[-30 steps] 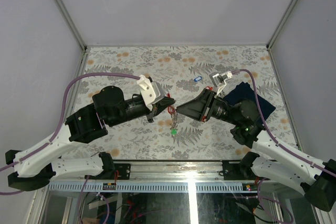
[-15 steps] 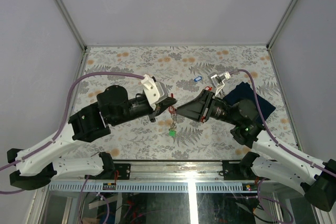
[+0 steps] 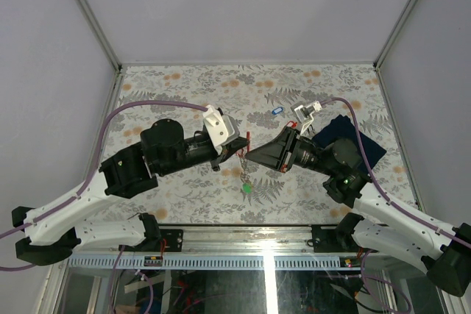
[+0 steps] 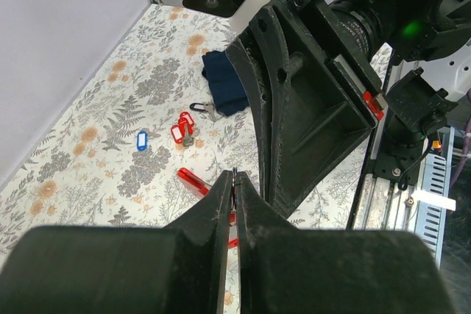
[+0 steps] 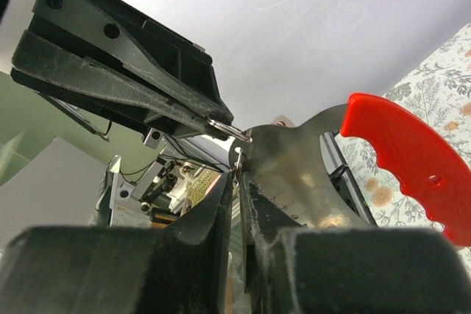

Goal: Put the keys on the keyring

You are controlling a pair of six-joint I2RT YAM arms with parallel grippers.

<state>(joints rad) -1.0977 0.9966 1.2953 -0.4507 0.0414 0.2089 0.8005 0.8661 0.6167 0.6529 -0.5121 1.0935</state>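
Barely visible keyring (image 5: 229, 131) clamped in left pincer (image 4: 234, 178), right pincer (image 5: 239, 189) together on red-handled metal piece (image 5: 294, 174)

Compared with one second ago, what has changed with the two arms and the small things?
The left arm slid rightward, carrying the left pincer toward the right pincer; the hanging green tag drifted slightly right and toward the near edge. No visible grasp or release. The right arm, blue tag and dark cloth stayed put.

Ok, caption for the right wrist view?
Right gripper holds red-tagged key at keyring pinched by left gripper.
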